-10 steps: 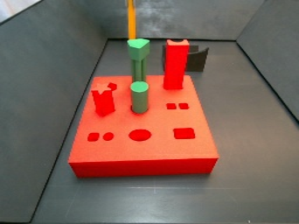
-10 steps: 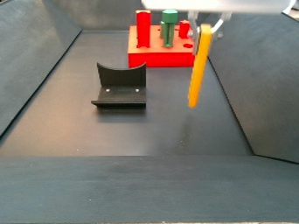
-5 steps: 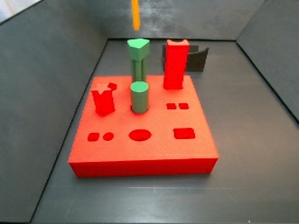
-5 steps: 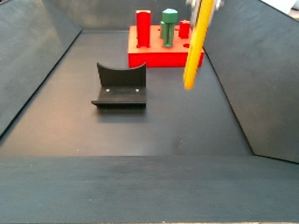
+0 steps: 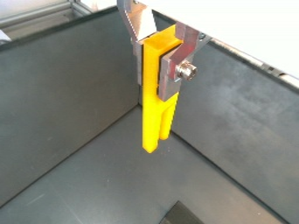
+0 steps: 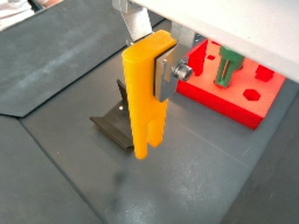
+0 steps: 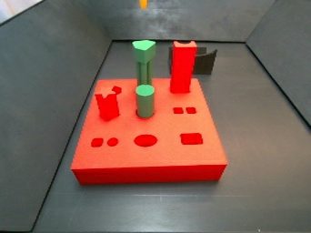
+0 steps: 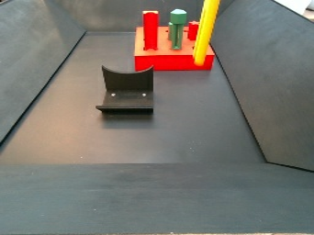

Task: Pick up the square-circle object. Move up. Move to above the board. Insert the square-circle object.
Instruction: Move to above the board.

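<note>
The pincer (image 5: 156,54) is clamped on the upper part of the square-circle object (image 5: 156,101), which hangs upright in the air between the silver fingers (image 5: 177,68) in both wrist views. In a side view the peg's lower part (image 8: 207,31) shows high above the floor, with the board (image 8: 173,61) behind it and the fixture (image 8: 125,90) nearby
</note>
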